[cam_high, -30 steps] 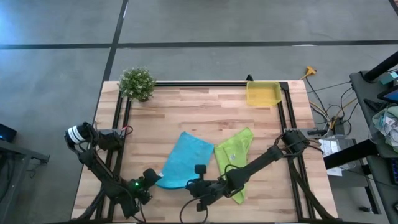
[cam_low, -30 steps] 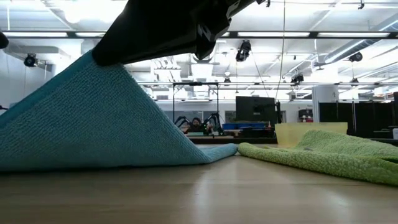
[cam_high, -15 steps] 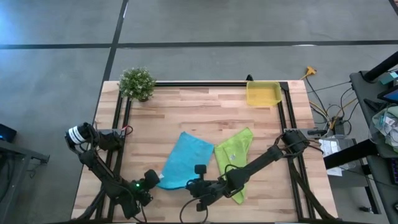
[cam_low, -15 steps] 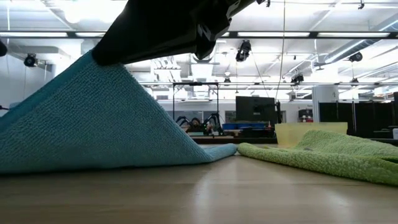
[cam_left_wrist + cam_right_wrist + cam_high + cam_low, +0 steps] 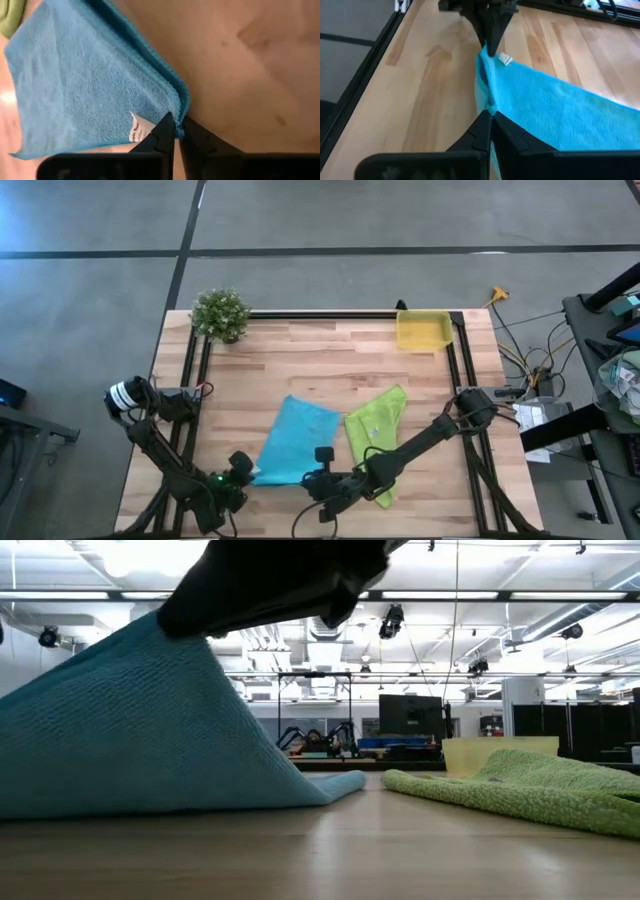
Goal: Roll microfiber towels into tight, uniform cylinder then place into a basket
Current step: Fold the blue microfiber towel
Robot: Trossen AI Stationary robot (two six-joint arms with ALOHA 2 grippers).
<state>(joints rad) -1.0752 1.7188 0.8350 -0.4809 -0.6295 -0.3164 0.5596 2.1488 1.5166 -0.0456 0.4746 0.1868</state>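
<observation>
While both arms work at the near edge of the table [image 5: 330, 355], the scene reads as follows.
Left gripper [image 5: 177, 131]: fingers [image 5: 161, 135] pressed together on a folded corner of the blue towel [image 5: 297, 442], just beside its small white tag [image 5: 138, 129]; the cloth spreads away from the fingertips.
Right gripper [image 5: 490, 116]: fingers [image 5: 479, 134] pressed together on the same near edge of the blue towel, facing the left gripper along that edge, which runs lifted between the two pairs of fingertips.
Blue towel: its near edge is raised off the wood and hangs from the dark gripper at the top of the low view; the far part lies flat on the table.
Green towel [image 5: 378, 426]: lies flat just beside the blue towel, under the right arm, apart from both pairs of fingers.
Basket [image 5: 423, 331]: yellow, at the table's far right corner, well apart from both grippers, nothing visible in it.
Potted plant [image 5: 220, 314]: at the far left corner, well apart from the fingers.
</observation>
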